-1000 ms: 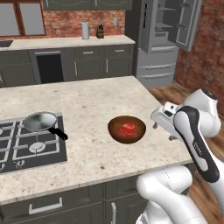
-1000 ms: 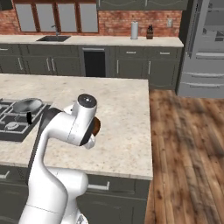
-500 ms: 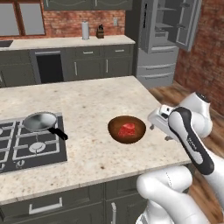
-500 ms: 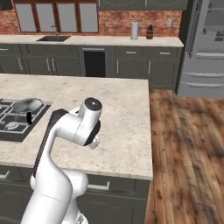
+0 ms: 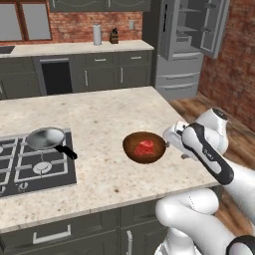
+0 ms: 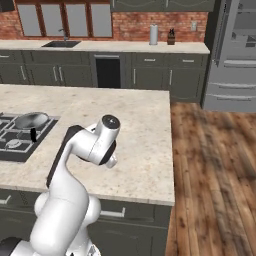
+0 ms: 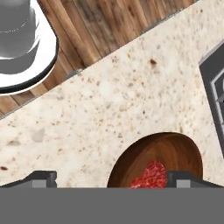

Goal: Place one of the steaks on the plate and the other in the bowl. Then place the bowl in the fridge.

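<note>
- Since a second ago the arm's elbow has swung lower and nearer the bowl (image 5: 145,147), while the bowl itself has stayed put.
- At the left, a silver pan (image 5: 47,138) sits on the stovetop (image 5: 30,172).
- Mid-counter, the bowl holds one steak (image 5: 145,148) on the island counter (image 5: 99,119).
- Just right of the bowl, the gripper (image 7: 111,178) hovers above its rim, fingers spread wide, holding nothing.
- Far right at the back, the fridge (image 5: 187,45) stands with a door open.

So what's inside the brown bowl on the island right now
One raw red steak lies in the bowl. The bowl's base beneath the steak is covered, so nothing under it can be seen.
</note>
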You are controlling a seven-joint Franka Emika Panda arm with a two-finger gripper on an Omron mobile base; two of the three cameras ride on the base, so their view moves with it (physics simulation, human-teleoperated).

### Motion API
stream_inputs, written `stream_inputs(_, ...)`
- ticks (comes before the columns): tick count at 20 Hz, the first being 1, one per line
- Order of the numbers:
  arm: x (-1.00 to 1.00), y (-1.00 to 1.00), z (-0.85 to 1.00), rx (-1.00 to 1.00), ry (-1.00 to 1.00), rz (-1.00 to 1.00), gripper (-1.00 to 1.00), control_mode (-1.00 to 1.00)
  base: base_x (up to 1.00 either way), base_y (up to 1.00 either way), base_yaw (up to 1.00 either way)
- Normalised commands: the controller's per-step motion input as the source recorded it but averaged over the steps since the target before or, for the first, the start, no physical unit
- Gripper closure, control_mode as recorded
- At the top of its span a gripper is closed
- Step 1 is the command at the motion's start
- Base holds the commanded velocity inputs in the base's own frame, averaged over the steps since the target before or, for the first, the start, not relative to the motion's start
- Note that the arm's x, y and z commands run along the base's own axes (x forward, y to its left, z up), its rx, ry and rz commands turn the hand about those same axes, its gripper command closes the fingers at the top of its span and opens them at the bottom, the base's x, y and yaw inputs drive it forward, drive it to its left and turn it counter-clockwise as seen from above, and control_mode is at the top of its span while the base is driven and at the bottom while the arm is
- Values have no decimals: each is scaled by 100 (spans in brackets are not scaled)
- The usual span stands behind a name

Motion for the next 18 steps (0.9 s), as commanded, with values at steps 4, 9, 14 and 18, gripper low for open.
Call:
stream_inputs(4, 37, 0, -26, -1, 0, 0, -100, -100, 0, 0, 0)
stream_inputs(9, 39, 0, -23, -2, 0, 0, -100, -100, 0, 0, 0)
stream_inputs(14, 32, 0, -19, -2, 0, 0, -100, -100, 0, 0, 0)
stream_inputs(18, 26, 0, -16, -3, 0, 0, -100, -100, 0, 0, 0)
